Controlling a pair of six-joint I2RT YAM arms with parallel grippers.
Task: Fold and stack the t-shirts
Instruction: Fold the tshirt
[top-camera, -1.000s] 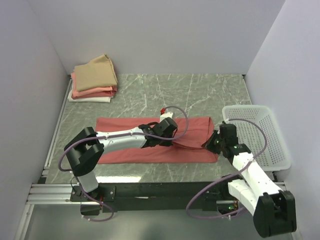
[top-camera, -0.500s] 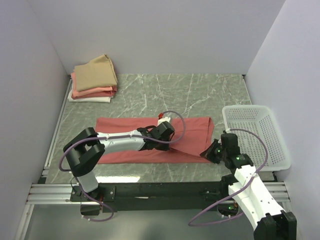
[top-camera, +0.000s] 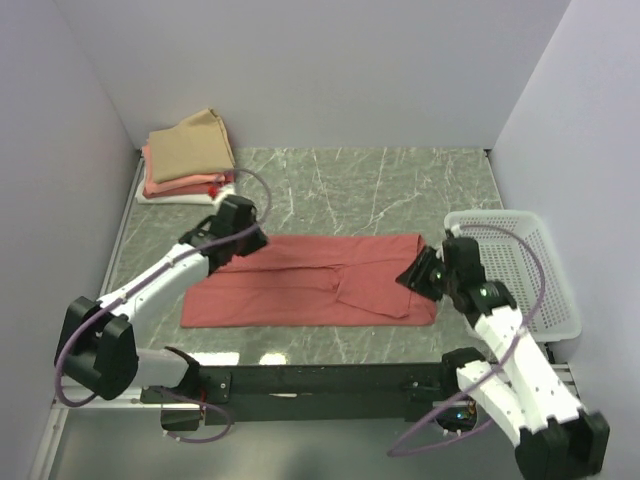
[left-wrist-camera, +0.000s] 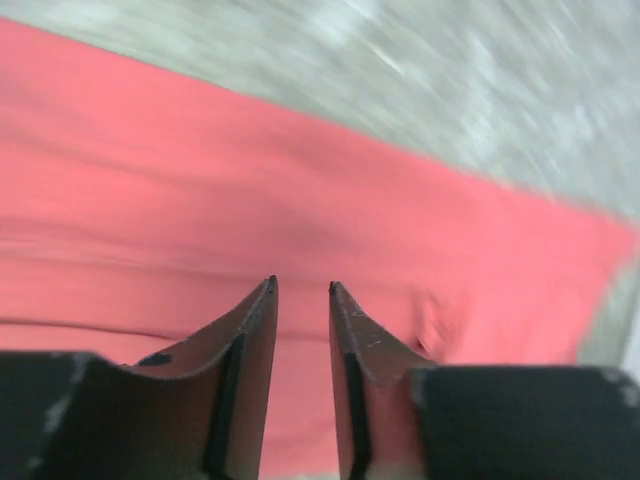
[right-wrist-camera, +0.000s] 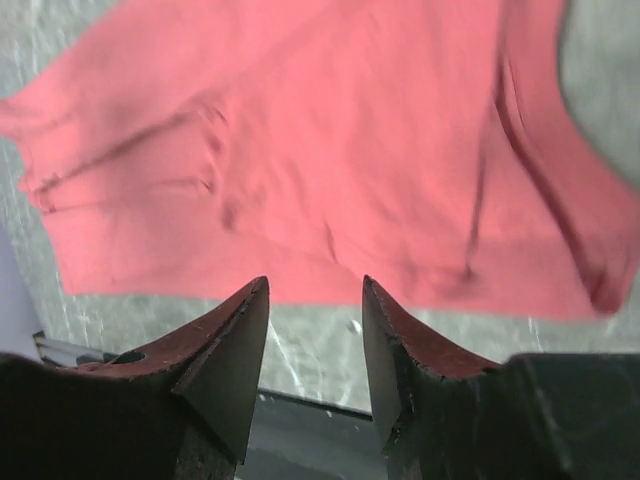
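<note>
The left tool (left-wrist-camera: 301, 287), over the middle of the red t-shirt (top-camera: 300, 290) a second ago, now hovers at its far left corner, jaws slightly parted and empty. The right tool (right-wrist-camera: 314, 282), also released, sits at the shirt's right edge. The lifted right corner is down, and the shirt lies flat as a long strip mid-surface (top-camera: 400, 190). The folded shirts (top-camera: 187, 160) are stacked in the far left corner.

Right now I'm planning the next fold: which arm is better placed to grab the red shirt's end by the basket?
Right. The right gripper hangs open at that end of the red shirt; the left gripper is at the opposite end.
</note>
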